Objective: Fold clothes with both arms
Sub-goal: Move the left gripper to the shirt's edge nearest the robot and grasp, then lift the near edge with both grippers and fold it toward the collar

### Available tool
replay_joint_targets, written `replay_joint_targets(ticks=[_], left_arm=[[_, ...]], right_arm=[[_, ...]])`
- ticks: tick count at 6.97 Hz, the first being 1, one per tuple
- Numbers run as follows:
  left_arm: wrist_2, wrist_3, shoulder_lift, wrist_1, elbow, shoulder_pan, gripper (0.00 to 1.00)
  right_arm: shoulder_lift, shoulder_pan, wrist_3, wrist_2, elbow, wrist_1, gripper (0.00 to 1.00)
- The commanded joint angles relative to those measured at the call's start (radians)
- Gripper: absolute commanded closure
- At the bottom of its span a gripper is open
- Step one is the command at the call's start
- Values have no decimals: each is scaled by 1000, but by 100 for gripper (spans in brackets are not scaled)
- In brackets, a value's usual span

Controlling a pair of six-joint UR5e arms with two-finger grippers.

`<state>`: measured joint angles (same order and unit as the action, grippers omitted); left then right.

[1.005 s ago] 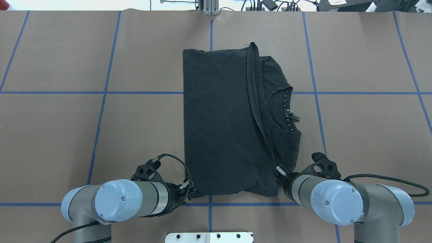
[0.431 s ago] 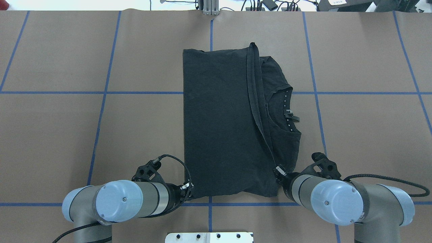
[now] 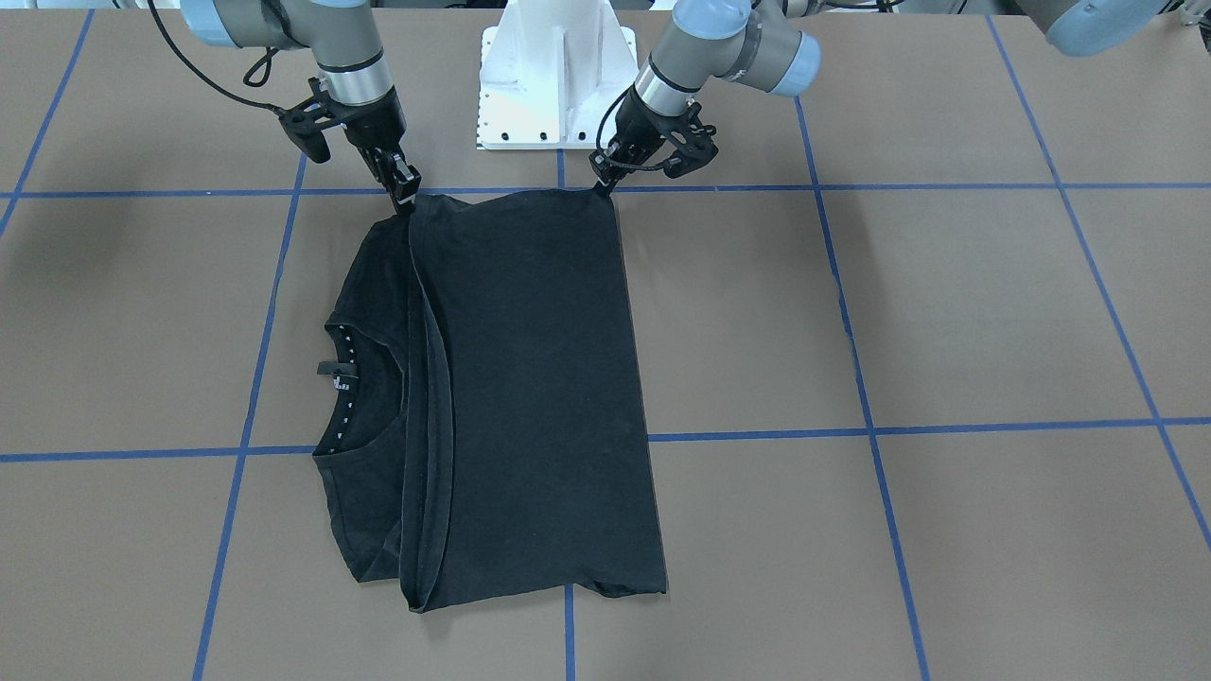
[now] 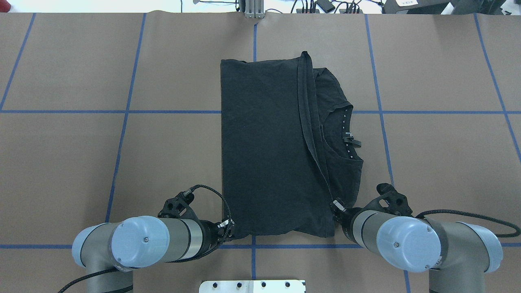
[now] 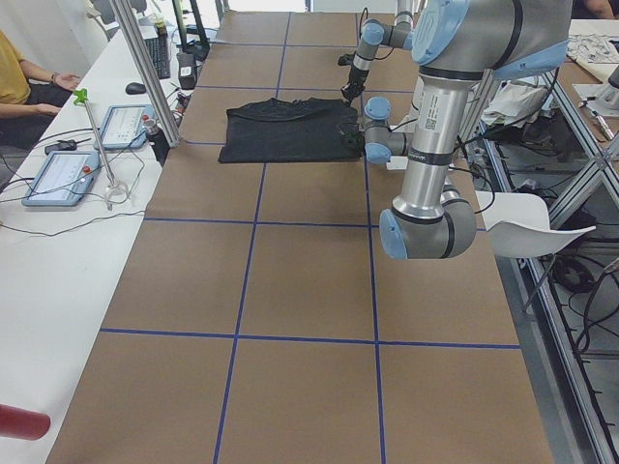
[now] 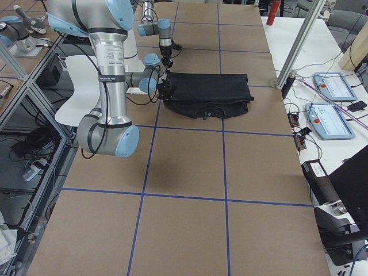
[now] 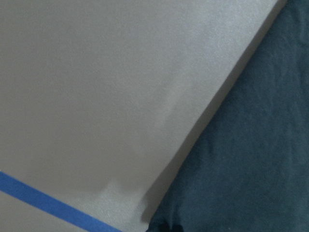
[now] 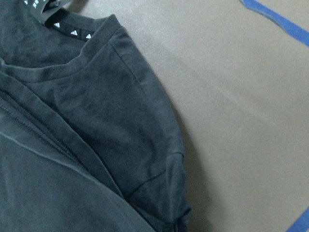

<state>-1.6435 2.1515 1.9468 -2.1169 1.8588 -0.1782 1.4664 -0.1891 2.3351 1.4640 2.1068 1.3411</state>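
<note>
Almost nothing moved, left hand [image 3: 603, 185] only nudged. It and right hand [image 3: 405, 197] look closed on black T-shirt [image 3: 530, 378] corners at 6 o'clock on worktop [image 3: 946, 331]. I'd lift evenly, keep that edge taut, carry to 12 o'clock.

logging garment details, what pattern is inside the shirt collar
A row of small white marks on the black inner collar, sharpest in the right wrist-mounted view.
</note>
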Motion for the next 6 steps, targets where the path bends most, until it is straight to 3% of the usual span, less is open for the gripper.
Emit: replay_joint_targets(ticks=[1,3,4,6], left_arm=[[-5,-1,-29,9,96,-7,100],[-9,1,-96,15,265,-11,100],[-24,-1,-80,88,313,-32,100],[-112,-30,-25,132,286,-217,100]], right_arm=[[34,-1,4,18,71,1,100],[134,-4,18,82,241,1,100],[150,-18,18,113,289,1,100],[114,-181,3,272,256,1,100]])
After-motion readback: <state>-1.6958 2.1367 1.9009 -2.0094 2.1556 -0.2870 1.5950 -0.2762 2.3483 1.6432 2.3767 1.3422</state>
